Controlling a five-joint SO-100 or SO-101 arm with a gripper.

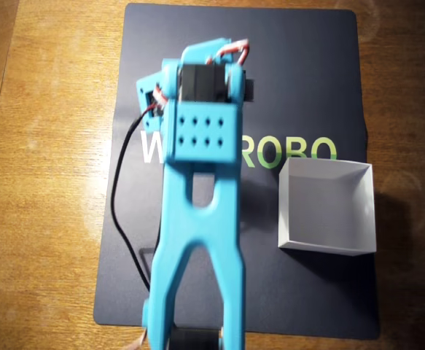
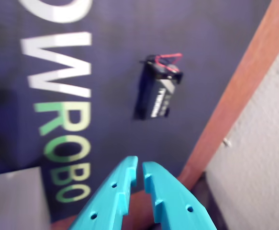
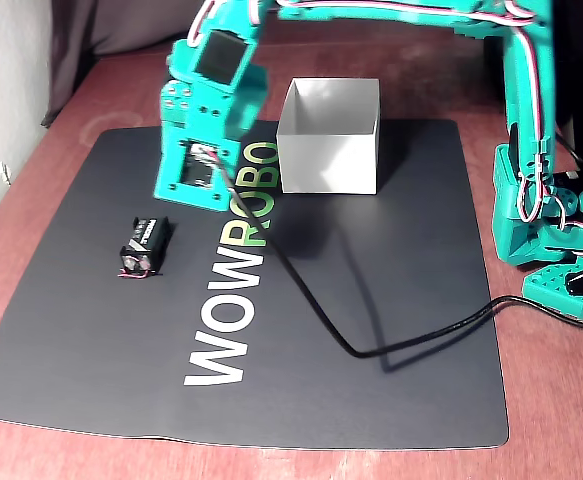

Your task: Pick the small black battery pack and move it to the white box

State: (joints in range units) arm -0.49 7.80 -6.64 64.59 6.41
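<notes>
You're looking at a reddish-brown wooden tabletop (image 3: 51,150) under warm light, with a dark mat (image 3: 391,300) printed WOWROBO beneath the gripper (image 2: 139,168) and a pale wall (image 3: 1,90) beyond.

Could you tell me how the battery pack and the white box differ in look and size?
The battery pack is black with white lettering and thin red wires at one end; the white box is plain white. The pack is far smaller than the box. The pack is a closed block lying flat, while the box is open-topped and looks empty in the overhead view. Both rest on the black mat, apart from each other and untouched by the gripper.
</notes>
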